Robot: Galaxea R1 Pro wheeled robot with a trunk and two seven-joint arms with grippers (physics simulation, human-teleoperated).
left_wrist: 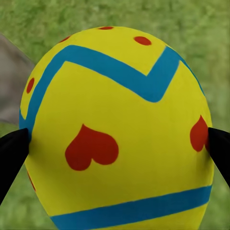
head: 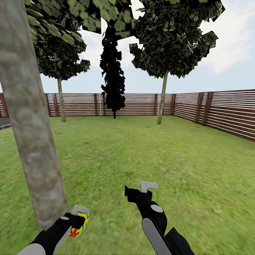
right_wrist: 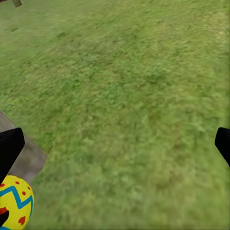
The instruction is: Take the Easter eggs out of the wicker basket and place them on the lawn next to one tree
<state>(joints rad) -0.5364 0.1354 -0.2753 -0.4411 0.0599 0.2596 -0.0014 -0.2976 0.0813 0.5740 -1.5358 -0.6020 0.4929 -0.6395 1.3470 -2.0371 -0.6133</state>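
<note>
Nearest, at the lower left of the head view, the left gripper is clamped on a small yellow Easter egg with blue zigzag lines and red marks, holding it above the grass just beside the foot of the thick, mottled grey-brown tree trunk. In the left wrist view the egg sits between the two black fingertips, one pressing on each side; its shell is bright yellow, crossed by a blue zigzag band near the top and a second blue band lower down, with red heart shapes and small red dots. The right wrist view catches the same egg at its edge, next to the grey base of the trunk. A little further right, the right gripper hangs spread apart over the mottled green lawn, with nothing between its fingers. Beyond, the grass runs back to two thin-trunked leafy trees and a narrow black cypress-like tree, which stand before a brown horizontal-slat wooden fence closing the garden.
</note>
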